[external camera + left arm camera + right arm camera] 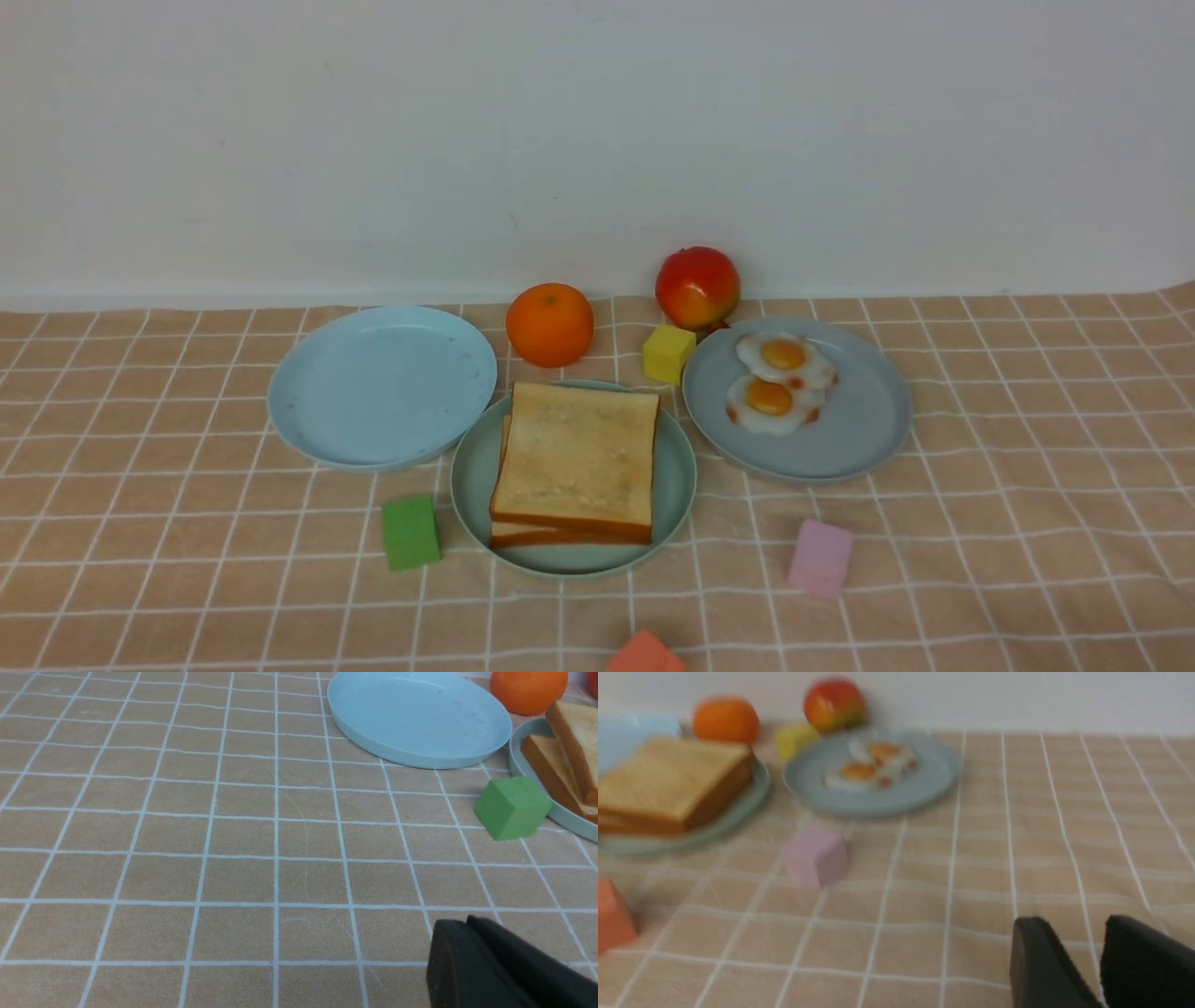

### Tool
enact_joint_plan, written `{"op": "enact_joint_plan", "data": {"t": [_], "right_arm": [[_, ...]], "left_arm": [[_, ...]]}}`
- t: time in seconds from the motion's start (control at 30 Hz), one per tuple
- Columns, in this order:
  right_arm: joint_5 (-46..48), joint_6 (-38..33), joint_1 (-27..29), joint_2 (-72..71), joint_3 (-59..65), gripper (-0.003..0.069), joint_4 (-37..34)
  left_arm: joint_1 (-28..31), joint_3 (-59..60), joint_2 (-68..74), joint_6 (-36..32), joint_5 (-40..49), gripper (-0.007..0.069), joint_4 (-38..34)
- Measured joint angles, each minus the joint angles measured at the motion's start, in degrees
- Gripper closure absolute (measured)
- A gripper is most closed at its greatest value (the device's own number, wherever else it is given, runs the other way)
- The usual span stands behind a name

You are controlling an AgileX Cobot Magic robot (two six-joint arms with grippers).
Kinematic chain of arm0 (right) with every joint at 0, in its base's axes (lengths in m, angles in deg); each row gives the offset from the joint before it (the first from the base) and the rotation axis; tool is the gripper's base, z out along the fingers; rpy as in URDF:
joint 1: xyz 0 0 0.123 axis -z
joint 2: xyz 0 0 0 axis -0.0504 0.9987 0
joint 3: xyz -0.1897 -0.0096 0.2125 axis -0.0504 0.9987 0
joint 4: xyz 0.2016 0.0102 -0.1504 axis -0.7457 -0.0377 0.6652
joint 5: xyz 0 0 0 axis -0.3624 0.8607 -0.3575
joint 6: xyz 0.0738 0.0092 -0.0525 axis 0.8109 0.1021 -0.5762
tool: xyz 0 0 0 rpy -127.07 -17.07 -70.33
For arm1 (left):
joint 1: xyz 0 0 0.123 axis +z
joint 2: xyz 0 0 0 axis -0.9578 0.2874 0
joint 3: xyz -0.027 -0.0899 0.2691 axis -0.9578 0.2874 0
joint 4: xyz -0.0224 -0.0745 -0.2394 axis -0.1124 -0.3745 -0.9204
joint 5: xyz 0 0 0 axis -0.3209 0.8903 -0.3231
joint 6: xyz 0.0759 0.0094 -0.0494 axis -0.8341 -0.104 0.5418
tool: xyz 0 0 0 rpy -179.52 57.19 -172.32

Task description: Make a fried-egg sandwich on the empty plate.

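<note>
While toast (668, 781) lies stacked, gripper (1083, 952) hovers.

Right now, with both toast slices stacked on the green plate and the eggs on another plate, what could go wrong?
1. The fried eggs overlap on the grey-blue plate; a claw may lift both.
2. The toast slices are already stacked on the green plate, so the top one probably must be lifted first.
3. The pink cube lies near the right arm's likely path.

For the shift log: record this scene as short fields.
mint plate: holds two stacked toast slices
grey-blue plate: two fried eggs
pale blue plate: nothing on it
egg between slices: cannot tell
left pincer: shut, holds nothing
right pincer: jaws apart, holds nothing
</note>
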Motion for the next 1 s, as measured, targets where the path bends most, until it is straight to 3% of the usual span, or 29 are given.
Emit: {"op": "enact_joint_plan", "data": {"t": [1.0], "right_arm": [[1.4, 0.5, 1.9, 0.0, -0.3, 0.0419, 1.4]], "left_arm": [[0.0, 0.0, 0.0, 0.0, 0.0, 0.0587, 0.0]]}}
